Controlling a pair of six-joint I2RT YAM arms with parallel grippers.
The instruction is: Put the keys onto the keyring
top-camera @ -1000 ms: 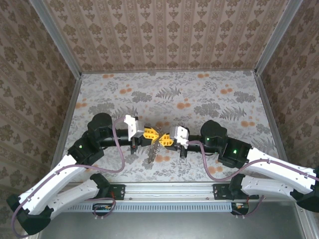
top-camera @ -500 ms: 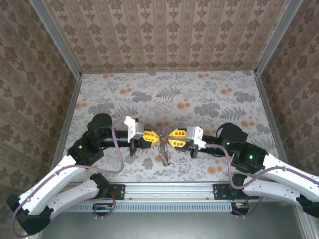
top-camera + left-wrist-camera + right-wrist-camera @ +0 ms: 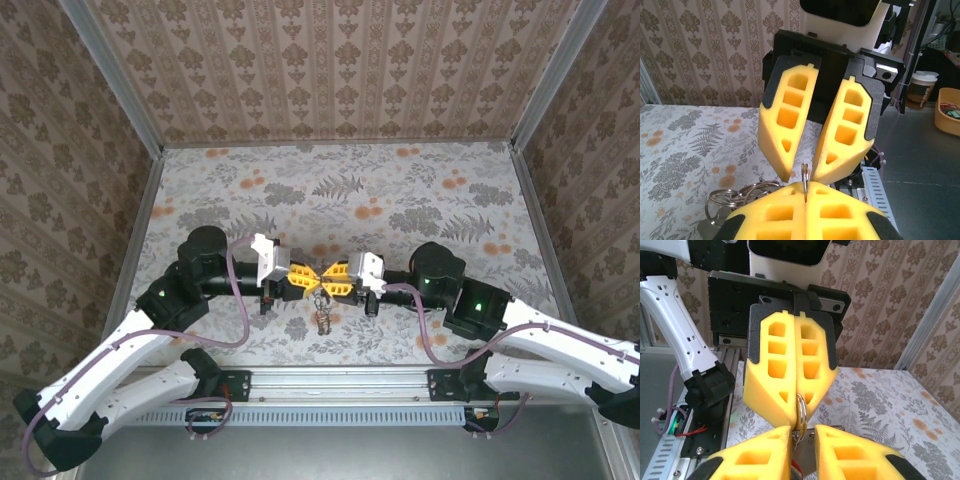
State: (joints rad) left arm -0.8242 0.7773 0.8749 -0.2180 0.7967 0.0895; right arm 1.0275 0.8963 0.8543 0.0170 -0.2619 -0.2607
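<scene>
The left gripper [image 3: 805, 190] was clamped tight on the thin edge of the keyring [image 3: 800, 412], while the right gripper [image 3: 802, 430], nose to nose with it, had its jaws only a crack apart, the ring's wire standing loose between them. The keys [image 3: 322, 316] dangled beneath in a tangle well above the table [image 3: 420, 200], too small to tell apart. I reckoned the right one, closing askew, could twist the ring out of that pinch and drop the bunch.
</scene>
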